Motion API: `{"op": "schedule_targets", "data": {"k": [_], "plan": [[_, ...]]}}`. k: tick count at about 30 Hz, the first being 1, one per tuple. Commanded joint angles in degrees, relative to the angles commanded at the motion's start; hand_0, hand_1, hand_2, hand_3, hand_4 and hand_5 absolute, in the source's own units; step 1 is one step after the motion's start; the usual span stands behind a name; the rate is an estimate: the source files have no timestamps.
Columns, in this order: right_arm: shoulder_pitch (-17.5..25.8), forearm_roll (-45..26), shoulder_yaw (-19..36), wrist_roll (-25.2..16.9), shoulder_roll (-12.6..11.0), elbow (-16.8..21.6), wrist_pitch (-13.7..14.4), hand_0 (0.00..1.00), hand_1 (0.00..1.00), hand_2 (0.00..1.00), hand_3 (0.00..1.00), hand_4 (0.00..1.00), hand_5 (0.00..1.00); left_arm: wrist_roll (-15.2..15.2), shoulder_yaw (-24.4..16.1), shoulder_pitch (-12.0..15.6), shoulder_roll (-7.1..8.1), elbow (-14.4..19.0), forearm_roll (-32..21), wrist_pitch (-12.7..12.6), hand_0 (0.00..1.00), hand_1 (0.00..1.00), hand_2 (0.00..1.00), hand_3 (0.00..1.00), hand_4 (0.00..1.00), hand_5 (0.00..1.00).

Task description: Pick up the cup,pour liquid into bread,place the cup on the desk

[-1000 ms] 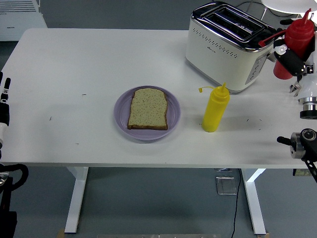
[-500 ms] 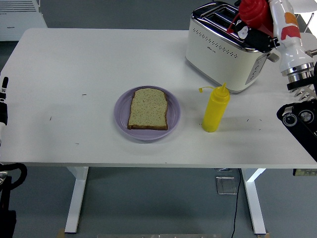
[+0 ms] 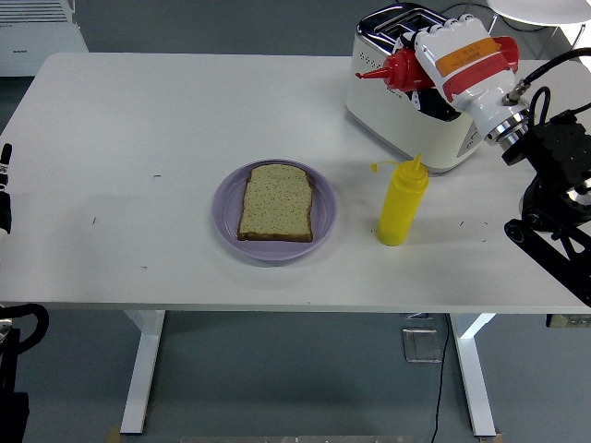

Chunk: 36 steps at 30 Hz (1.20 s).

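Observation:
A slice of bread (image 3: 275, 202) lies flat on a purple plate (image 3: 224, 214) at the table's middle. My right hand (image 3: 441, 57) is shut on a red squeeze bottle (image 3: 401, 69), held in the air in front of the toaster and tipped so its nozzle points left. The bottle is up and to the right of the bread, well apart from it. No cup shows in this view. A yellow squeeze bottle (image 3: 402, 202) stands upright to the right of the plate. My left arm (image 3: 6, 198) rests at the left edge.
A white and chrome toaster (image 3: 414, 101) stands at the back right, right behind my raised hand. The white table (image 3: 148, 129) stretches to the left of the plate. The yellow bottle stands between the plate and my right arm.
My right hand has carried the red bottle leftward and down across the toaster and tilted it further, nozzle now pointing left. The left arm has barely shifted.

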<state>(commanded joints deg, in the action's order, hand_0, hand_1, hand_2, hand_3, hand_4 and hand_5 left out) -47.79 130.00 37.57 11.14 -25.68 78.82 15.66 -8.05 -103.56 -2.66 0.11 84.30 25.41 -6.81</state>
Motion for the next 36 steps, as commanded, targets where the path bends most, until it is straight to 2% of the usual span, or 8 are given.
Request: {"op": "schedule_targets", "data": {"k": [4, 9, 13, 24, 31, 34, 36], "plan": [[-3.8, 0.0, -7.5, 3.8, -1.4, 1.1, -5.1, 0.189, 0.304, 0.417, 0.499, 0.504, 0.122, 0.0, 0.0, 0.0, -0.03, 0.0, 0.0, 0.0, 0.806, 0.740, 0.728, 0.716, 0.491, 0.998], [-6.4, 0.0, -10.5, 5.7, -2.1, 1.7, -7.9, 0.199, 0.308, 0.418, 0.502, 0.494, 0.119, 0.0, -0.2, 0.0, 0.03, 0.0, 0.0, 0.0, 0.806, 0.741, 0.728, 0.715, 0.491, 0.998], [-7.1, 0.0, -10.1, 6.7, -1.9, 2.1, -6.3, 0.211, 0.308, 0.421, 0.504, 0.484, 0.114, 0.0, -0.2, 0.0, 0.04, 0.0, 0.0, 0.0, 0.806, 0.741, 0.728, 0.715, 0.491, 0.998], [-8.1, 0.0, -8.2, 7.0, -0.8, 4.2, -4.6, 0.224, 0.319, 0.425, 0.505, 0.451, 0.090, 0.0, -0.3, 0.1, 0.10, 0.0, 0.0, 0.0, 0.806, 0.740, 0.728, 0.716, 0.491, 0.998], [-9.8, 0.0, -16.0, 4.3, 0.8, 1.9, -4.6, 0.246, 0.334, 0.428, 0.507, 0.431, 0.074, 0.0, 0.0, 0.2, 0.05, 0.0, 0.0, 0.1, 0.806, 0.740, 0.728, 0.716, 0.491, 0.998], [-9.3, 0.0, -15.9, 3.7, 1.4, 1.1, -4.7, 0.246, 0.334, 0.428, 0.507, 0.431, 0.074, -0.1, 0.0, 0.2, 0.06, 0.0, 0.0, 0.1, 0.806, 0.740, 0.728, 0.716, 0.491, 0.998], [-8.3, 0.0, -13.1, 4.2, 2.1, 1.0, -4.1, 0.256, 0.335, 0.428, 0.506, 0.420, 0.067, -0.1, 0.0, 0.3, 0.04, 0.0, 0.1, 0.0, 0.806, 0.740, 0.728, 0.716, 0.491, 0.998]]}}
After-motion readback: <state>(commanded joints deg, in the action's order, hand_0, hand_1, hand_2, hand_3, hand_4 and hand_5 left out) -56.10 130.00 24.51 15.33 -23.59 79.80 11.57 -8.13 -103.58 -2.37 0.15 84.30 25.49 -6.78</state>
